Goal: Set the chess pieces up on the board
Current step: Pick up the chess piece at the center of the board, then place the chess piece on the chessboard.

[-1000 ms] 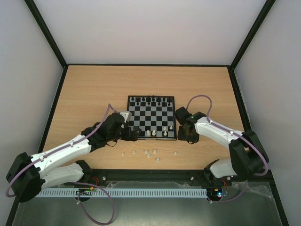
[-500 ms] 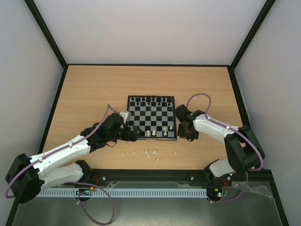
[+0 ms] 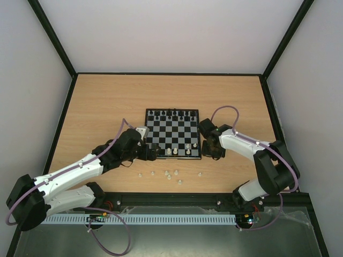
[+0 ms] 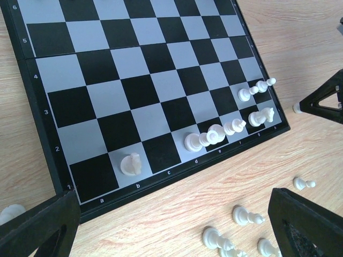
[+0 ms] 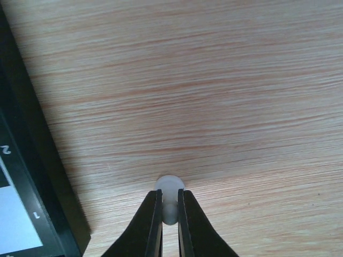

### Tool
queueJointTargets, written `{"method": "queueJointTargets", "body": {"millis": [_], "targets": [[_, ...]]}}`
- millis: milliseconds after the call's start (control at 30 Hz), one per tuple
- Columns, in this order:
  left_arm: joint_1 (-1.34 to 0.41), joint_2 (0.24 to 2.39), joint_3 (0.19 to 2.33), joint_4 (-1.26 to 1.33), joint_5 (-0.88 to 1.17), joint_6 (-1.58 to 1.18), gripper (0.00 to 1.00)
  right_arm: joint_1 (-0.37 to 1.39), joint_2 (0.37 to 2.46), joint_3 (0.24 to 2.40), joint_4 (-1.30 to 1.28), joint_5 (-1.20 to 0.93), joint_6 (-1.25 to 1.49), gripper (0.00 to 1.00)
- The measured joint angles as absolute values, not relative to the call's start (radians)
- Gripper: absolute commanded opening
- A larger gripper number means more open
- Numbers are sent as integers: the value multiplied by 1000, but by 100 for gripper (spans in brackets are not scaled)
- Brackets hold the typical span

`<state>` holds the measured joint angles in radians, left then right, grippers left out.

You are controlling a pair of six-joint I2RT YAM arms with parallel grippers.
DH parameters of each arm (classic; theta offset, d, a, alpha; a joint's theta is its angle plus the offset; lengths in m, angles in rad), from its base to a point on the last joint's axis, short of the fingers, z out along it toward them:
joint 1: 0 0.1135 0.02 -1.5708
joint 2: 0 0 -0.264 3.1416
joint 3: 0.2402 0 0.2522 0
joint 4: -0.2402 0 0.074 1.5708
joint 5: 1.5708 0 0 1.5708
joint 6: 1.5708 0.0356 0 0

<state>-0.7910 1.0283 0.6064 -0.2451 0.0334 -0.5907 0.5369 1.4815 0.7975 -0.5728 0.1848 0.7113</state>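
At the board's (image 3: 172, 135) near-left corner the left claw (image 4: 171, 227) hangs spread wide and holds nothing, one finger past the corner and the other over the table (image 3: 107, 101) in front of the near edge. A careless sweep from there could shove the board askew or topple the white pieces (image 4: 211, 136) already standing on the near ranks. The black pieces (image 3: 171, 113) line the board's far edge, out of harm's way. The loose white pieces (image 3: 171, 175) lie scattered just in front of the near edge, so either forearm passing low could roll them off. Just off the board's near-right corner, the right claw (image 5: 169, 214) is pinched tight on a white piece (image 5: 170, 184) resting on the wood. The hold looks narrow, right at the tips, so the piece might twist or squirt out on the lift. Carried onto the crowded near-right squares, it could also knock a neighbour or be set down tilted.
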Motion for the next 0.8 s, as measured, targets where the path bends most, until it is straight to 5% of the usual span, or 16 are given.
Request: {"method": "queueJointTargets", "body": {"millis": [433, 800], "targets": [[-791, 1047, 606, -261, -6, -594, 99, 557, 1442, 1057, -659, 179, 660, 3], [-790, 1046, 606, -278, -57, -637, 99, 700, 1674, 1287, -688, 111, 571, 4]]}}
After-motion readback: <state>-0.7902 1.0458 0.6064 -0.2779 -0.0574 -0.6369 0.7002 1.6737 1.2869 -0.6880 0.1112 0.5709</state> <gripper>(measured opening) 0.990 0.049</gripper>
